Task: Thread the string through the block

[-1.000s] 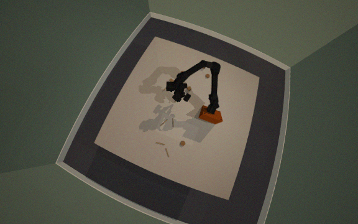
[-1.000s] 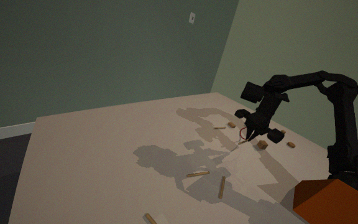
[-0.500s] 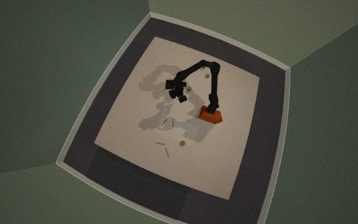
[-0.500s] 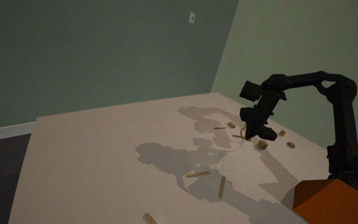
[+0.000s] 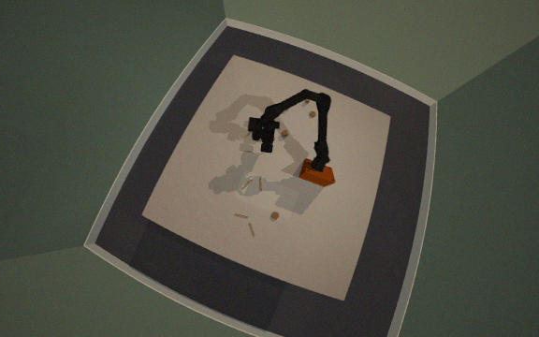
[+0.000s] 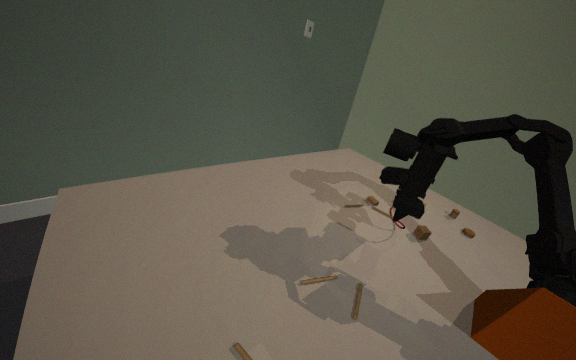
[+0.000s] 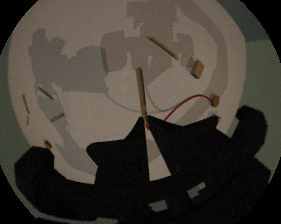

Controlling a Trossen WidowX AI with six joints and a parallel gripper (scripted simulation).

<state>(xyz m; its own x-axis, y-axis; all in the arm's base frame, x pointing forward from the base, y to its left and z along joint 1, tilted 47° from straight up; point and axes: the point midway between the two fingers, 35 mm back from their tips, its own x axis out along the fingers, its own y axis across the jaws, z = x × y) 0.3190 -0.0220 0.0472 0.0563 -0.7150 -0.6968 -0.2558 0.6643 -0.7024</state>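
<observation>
My gripper is shut on the thin wooden stick at its string end. The stick sticks out past the fingertips, above the table. The red string curves from the fingertips to a small round wooden piece, which looks like the button. A wooden cube, probably the block, sits on the table right of the fingertips in the exterior view. Its hole cannot be made out. The stick is clear of it. The fingertips are hidden in the top view.
A loose stick lies near a small wooden piece. Two more pieces lie beyond the cube. Several loose sticks and another piece lie on the table's other side.
</observation>
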